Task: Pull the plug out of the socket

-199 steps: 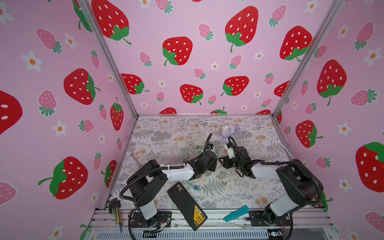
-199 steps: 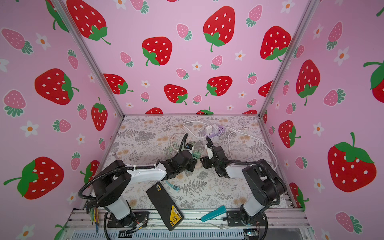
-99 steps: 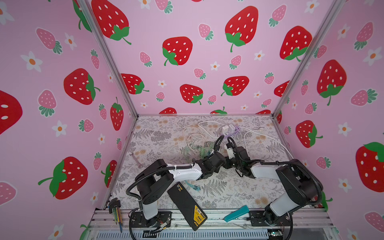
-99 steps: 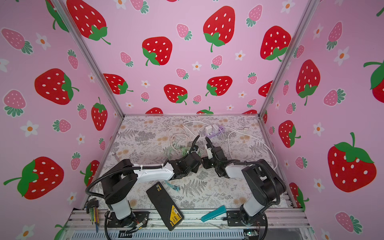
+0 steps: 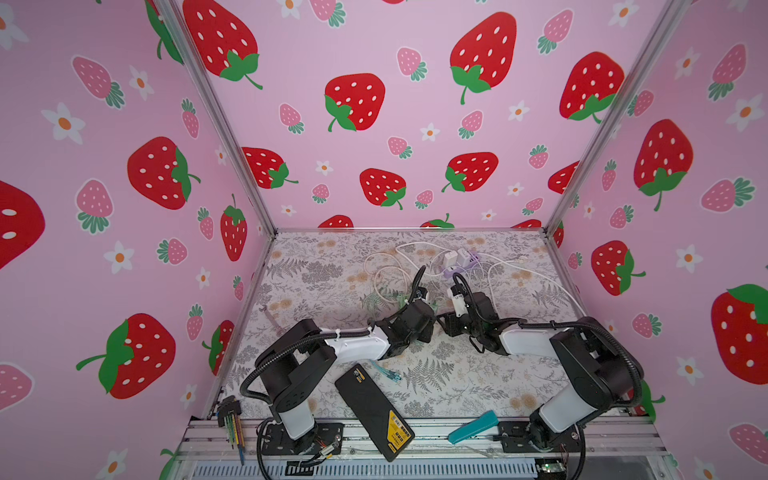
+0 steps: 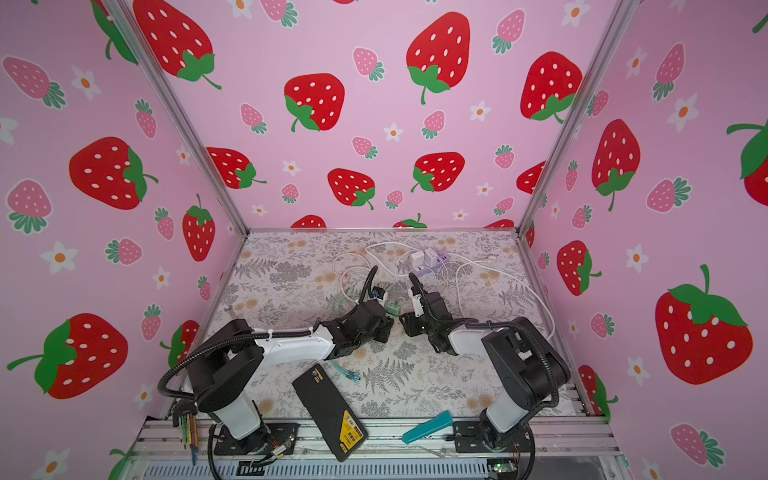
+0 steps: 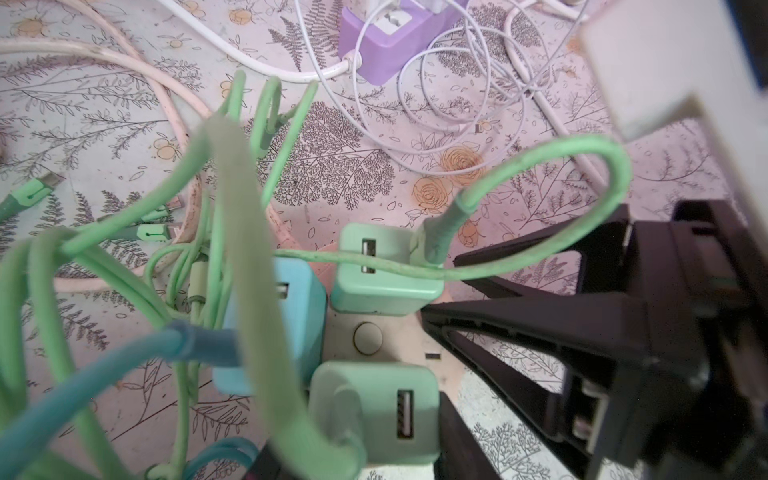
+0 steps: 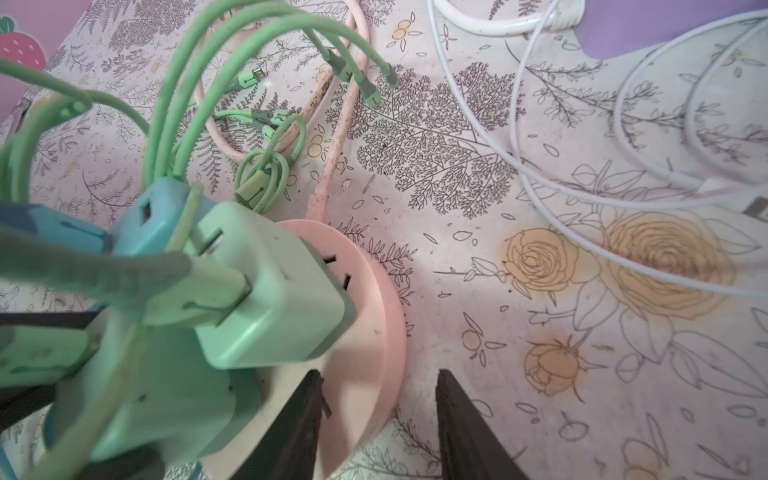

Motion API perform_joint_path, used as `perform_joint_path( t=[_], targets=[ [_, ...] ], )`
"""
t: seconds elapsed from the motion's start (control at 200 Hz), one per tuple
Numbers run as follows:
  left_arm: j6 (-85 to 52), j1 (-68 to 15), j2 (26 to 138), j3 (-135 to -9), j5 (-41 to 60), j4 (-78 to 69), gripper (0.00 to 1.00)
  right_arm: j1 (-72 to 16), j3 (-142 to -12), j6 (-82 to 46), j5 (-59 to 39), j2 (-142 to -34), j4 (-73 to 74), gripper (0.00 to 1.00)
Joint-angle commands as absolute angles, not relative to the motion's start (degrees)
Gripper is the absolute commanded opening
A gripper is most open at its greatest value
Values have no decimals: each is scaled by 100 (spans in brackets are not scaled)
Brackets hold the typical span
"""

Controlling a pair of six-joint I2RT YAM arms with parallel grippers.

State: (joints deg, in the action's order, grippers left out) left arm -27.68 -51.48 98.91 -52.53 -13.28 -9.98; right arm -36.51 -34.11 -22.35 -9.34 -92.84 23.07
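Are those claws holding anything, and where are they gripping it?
The left gripper clamps a mint-green plug by its sides. The right gripper straddles the rim of the pink socket; a firm pinch cannot be confirmed.

pink socket (image 8: pixel 374 332), mint-green plugs (image 7: pixel 386 270), blue plug (image 7: pixel 299 299), floral table (image 5: pixel 332 266), strawberry-patterned pink walls (image 5: pixel 395 41).

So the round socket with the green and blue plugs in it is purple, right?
Not purple: the round socket with the green plugs and the blue plug in it is pink, as the right wrist view shows.
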Motion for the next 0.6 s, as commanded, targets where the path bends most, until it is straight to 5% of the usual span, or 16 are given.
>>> perform_joint_path(
  t=[0.0, 0.596],
  targets=[
    [-3297, -5104, 9944, -5298, -878, -1171, 21, -3823, -3219, -2065, -984, -9644, 1195, 46],
    [-2603, -5832, 10576, -6439, -2306, 32, 21, -3823, -3241, -2004, -1103, -9667, 1187, 46]
  ],
)
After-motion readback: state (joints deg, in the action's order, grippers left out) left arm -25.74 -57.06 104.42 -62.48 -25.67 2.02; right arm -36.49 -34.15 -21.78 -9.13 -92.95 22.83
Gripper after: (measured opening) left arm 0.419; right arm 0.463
